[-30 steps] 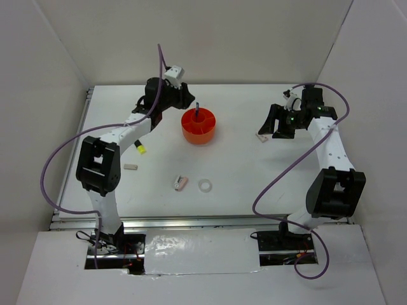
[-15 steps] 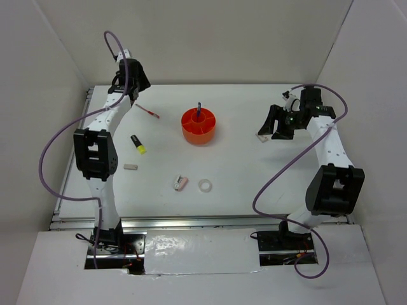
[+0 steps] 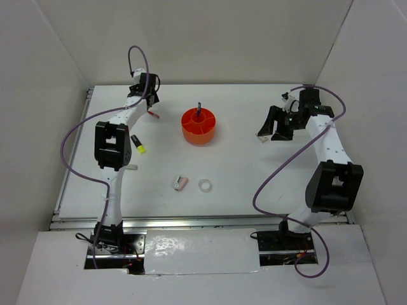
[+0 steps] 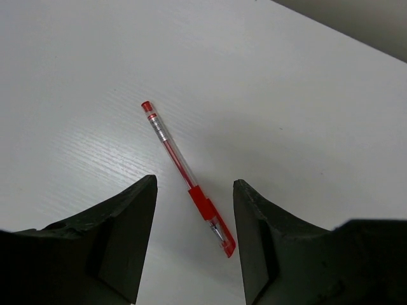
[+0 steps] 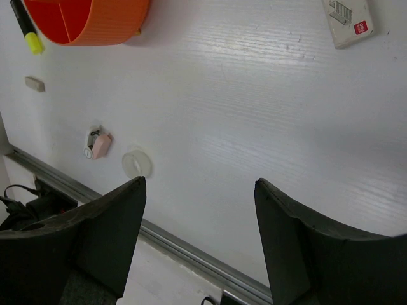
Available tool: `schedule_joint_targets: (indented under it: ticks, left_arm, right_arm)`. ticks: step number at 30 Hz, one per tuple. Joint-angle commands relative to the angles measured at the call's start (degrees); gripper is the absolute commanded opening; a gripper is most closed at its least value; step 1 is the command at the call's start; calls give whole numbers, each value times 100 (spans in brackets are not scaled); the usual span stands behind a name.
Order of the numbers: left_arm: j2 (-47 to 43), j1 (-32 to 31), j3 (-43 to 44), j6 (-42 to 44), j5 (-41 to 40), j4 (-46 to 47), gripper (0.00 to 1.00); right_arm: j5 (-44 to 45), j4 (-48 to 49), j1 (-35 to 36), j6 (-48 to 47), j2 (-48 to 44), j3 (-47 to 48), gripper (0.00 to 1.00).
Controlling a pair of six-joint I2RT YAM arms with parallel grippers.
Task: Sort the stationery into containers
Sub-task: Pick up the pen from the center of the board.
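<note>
A thin red pen [image 4: 184,171] lies flat on the white table, between and below the open fingers of my left gripper [image 4: 194,183]. From above, that gripper [image 3: 151,103] is at the back left, over the pen [image 3: 153,115]. The round orange organizer [image 3: 199,127] stands mid-table with a blue pen [image 3: 198,109] upright in its central cup. My right gripper [image 3: 273,129] is open and empty, hovering at the back right beside a white staple box [image 3: 261,135]. The tape ring [image 3: 205,185], pink-white piece [image 3: 180,183], white eraser [image 3: 131,167] and black-yellow marker [image 3: 138,145] lie loose.
The right wrist view shows the organizer [image 5: 95,22], marker [image 5: 28,32], eraser [image 5: 35,83], pink-white piece [image 5: 98,145], tape ring [image 5: 137,164], staple box [image 5: 346,19] and the table's metal front rail [image 5: 191,251]. White walls enclose the table on three sides.
My left arm swung from beside the organizer to the back-left corner, then came over the red pen. The right arm has barely moved.
</note>
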Motion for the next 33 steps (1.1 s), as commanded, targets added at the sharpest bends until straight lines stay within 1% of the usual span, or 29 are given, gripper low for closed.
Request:
schedule_joint_targets:
  ticks: [1, 6, 12, 24, 26, 27, 29, 30, 32, 33]
  left_arm:
    - [112, 65, 141, -84, -409, 1, 63]
    - [226, 161, 26, -243, -207, -17, 65]
    - [385, 249, 114, -217, 214, 45, 64]
    - [824, 293, 325, -217, 364, 36, 62]
    - [859, 302, 299, -216, 452, -25, 56]
    - [860, 320, 273, -260, 557, -51, 50]
    - [781, 337, 106, -330, 671, -174, 43]
    - [737, 363, 27, -452, 837, -209, 37]
    - [579, 372, -210, -541, 996, -271, 31]
    - [535, 372, -272, -620, 1128, -297, 26]
  right_arm:
    - [43, 107, -14, -2, 97, 17, 75]
    - [8, 107, -14, 16, 185, 69, 75]
    - [-19, 72, -14, 51, 291, 113, 74]
    - [8, -43, -23, 68, 458, 324, 74]
    - [16, -60, -14, 77, 484, 359, 74]
    - [34, -78, -14, 77, 475, 368, 74]
    - [43, -87, -14, 60, 475, 395, 74]
    - [60, -95, -23, 60, 484, 403, 74]
    - [52, -96, -14, 60, 502, 412, 74]
    - [43, -104, -14, 60, 493, 438, 74]
